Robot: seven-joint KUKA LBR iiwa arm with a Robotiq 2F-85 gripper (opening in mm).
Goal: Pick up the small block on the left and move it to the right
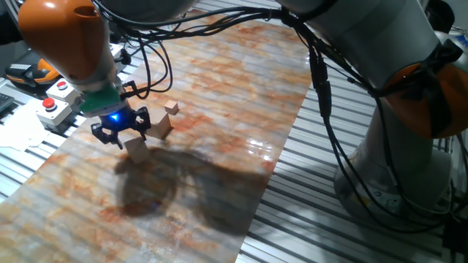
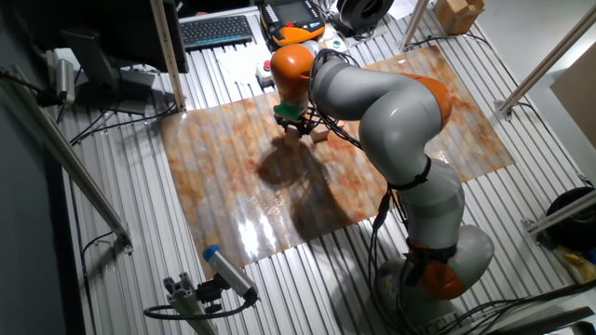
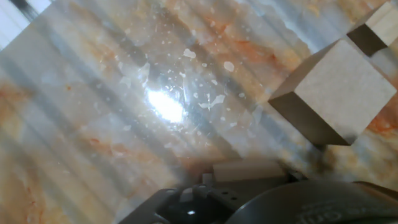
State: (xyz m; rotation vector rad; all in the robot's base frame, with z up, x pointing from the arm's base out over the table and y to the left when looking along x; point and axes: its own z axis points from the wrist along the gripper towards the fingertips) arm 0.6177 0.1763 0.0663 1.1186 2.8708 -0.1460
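Marbled mat (image 2: 223, 177), slatted table (image 2: 121, 279), keyboard (image 2: 216, 31)

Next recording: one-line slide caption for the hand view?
Hand view: a pale tan wooden cube rests on the glossy orange-veined marbled mat, another wooden block behind it at the frame's corner.

Robotics lab bench, not a home. I'm bolted to a slatted aluminium-profile table (image 2: 140, 177), with a marbled orange-grey mat (image 1: 212, 109) right under my gripper (image 1: 121, 131). Just behind my hand: a box with red emergency-stop buttons (image 1: 55, 101) and an orange-grey teach pendant (image 1: 29, 73). Further back sit a keyboard (image 2: 216, 30) and monitor stand. Loose black cables (image 1: 322, 88) trail off my arm. A camera on a bracket (image 2: 219, 274) is clamped at the table edge opposite.
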